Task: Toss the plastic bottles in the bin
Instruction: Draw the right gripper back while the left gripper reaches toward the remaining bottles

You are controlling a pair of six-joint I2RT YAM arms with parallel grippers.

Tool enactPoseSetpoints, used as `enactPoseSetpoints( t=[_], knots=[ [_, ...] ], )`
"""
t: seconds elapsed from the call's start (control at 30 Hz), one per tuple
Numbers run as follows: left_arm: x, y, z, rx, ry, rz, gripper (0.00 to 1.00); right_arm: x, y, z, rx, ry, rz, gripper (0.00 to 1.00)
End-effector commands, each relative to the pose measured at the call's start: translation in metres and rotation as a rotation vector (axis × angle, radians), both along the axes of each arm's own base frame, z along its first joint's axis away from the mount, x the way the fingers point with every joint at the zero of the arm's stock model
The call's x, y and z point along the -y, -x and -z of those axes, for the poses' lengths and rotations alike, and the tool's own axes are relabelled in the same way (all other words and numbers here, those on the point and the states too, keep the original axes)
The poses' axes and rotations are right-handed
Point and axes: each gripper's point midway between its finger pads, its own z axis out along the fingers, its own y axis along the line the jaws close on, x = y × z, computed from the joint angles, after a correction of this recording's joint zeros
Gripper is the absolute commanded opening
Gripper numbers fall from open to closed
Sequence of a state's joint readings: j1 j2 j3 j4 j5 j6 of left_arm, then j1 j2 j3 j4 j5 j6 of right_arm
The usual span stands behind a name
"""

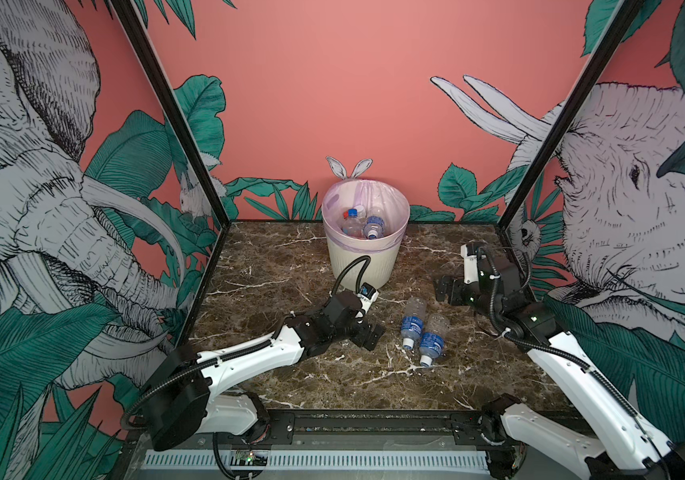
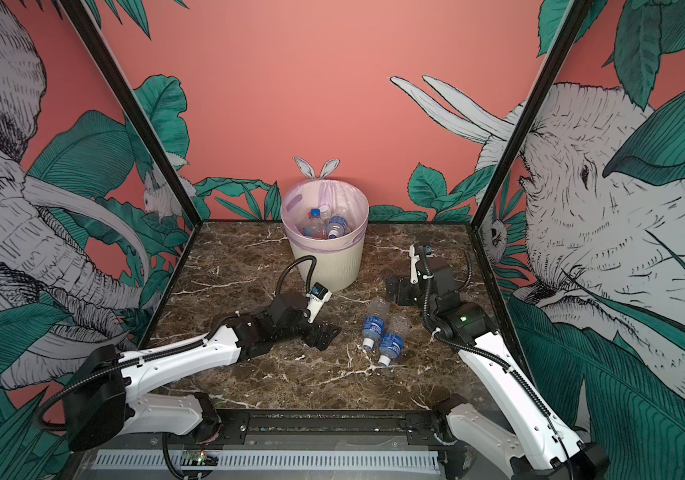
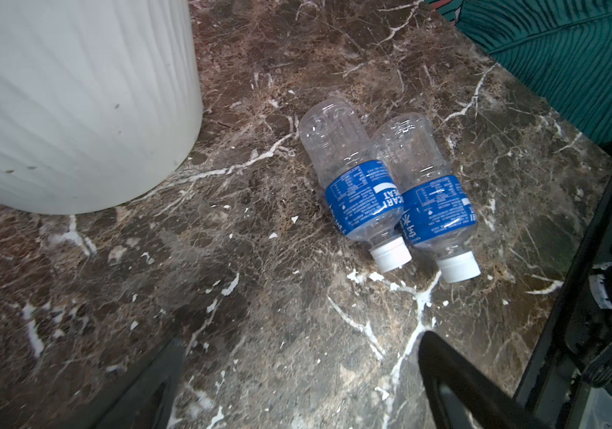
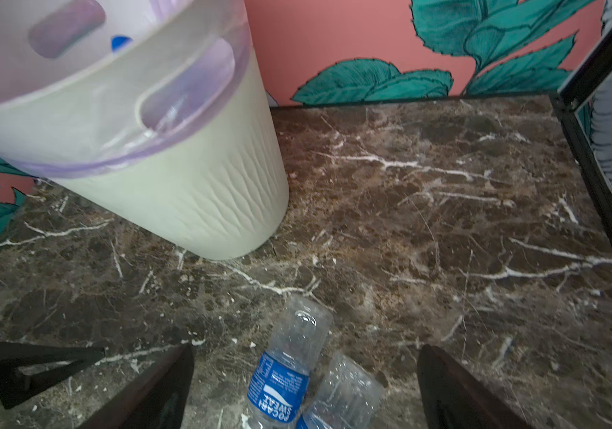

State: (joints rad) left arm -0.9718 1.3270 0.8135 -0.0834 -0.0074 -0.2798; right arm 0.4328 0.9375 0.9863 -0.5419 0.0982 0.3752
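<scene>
Two small clear plastic bottles with blue labels and white caps lie on their sides on the dark brown marbled worktop (image 1: 282, 270). They touch along their flanks, one bottle (image 1: 412, 322) slightly further back than its neighbour (image 1: 432, 338). They sit in front of the round cream-white ribbed bin (image 1: 363, 266) with its pale lilac liner, near it but apart, and between the two arms. Several other bottles (image 1: 368, 226) already lie inside the bin.

Orientation: both long axes run roughly back to front and nearly parallel. The bases point toward the bin and back wall, the caps toward the front edge, slanted a little to the left in both top views.

Left gripper (image 1: 368, 334): jaws spread, empty, low beside the pair on its own side. Right gripper (image 1: 448, 289): jaws spread, empty, near the base ends.

Risks, as judgement:
- The bodies are round and smooth. A push across the axis probably rolls one away.
- Because the bottles touch, closing on one likely shoves or drags the other.
- The thin walls may buckle and let a bottle squirt out of a pinch.
- Both arms converging on the same pair could collide.
- The bin rim stands high, so a low carry could hit the wall or drop the bottle short.
</scene>
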Motion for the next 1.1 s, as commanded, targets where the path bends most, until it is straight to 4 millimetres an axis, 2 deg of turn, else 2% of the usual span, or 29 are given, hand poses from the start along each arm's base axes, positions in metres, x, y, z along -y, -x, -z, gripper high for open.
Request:
enactPoseSetpoints(
  t=[0.0, 0.27, 0.47, 0.7, 1.07],
  knots=[
    [0.02, -0.008, -0.017, 0.026, 0.064, -0.017, 0.99, 0.014, 0.002, -0.002, 0.062, -0.014, 0.066, 0.96],
    [0.053, -0.012, -0.004, -0.006, 0.054, -0.012, 0.99, 0.038, 0.009, 0.032, 0.077, 0.034, 0.15, 0.96],
    [0.068, -0.014, 0.006, -0.019, 0.042, -0.028, 0.99, 0.059, 0.014, 0.038, 0.149, 0.053, 0.229, 0.97],
    [0.086, -0.017, 0.02, -0.052, 0.047, -0.045, 0.99, 0.06, 0.015, 0.042, 0.154, 0.038, 0.239, 0.97],
    [0.109, -0.028, 0.022, -0.067, 0.054, -0.051, 0.98, 0.061, 0.016, 0.048, 0.14, 0.031, 0.244, 0.97]
  ],
)
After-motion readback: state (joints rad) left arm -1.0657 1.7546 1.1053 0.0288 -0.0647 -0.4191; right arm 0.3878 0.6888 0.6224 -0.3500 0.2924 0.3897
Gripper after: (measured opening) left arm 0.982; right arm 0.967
